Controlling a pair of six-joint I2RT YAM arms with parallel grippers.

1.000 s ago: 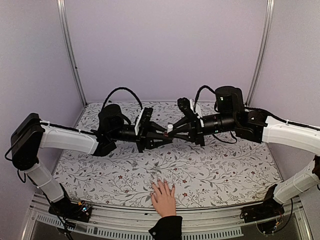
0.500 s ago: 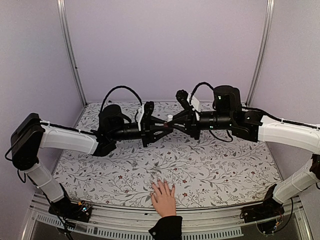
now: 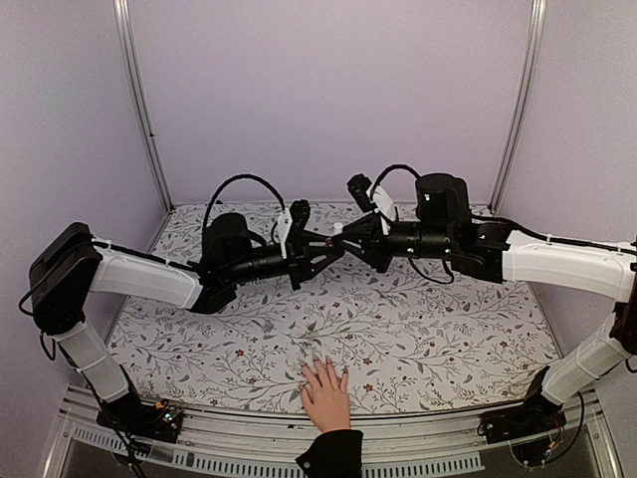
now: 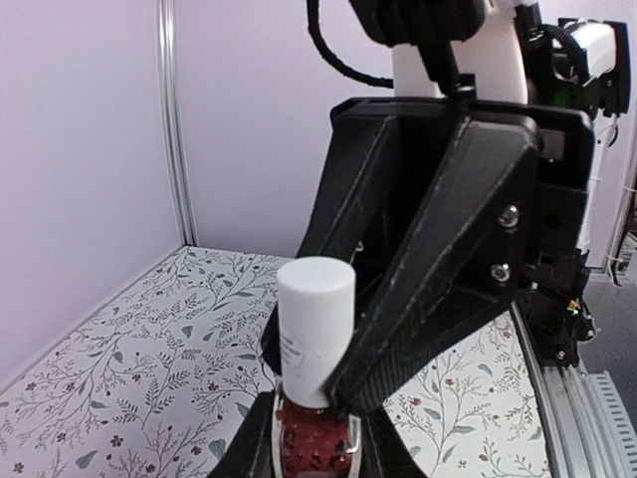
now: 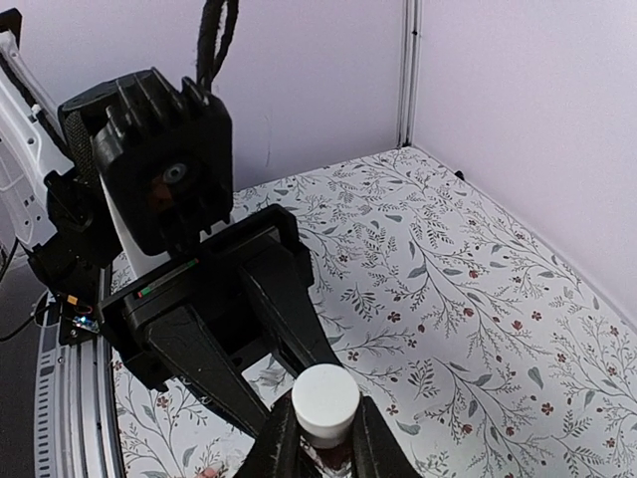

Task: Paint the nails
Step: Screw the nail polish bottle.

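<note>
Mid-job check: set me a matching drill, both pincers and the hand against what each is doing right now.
1. left pincer
2. right pincer
3. hand

A. lies flat at the near edge of the table
B. opening around the white cap
C. shut on the dark-red bottle

Pairs: 1-C, 2-B, 3-A
</note>
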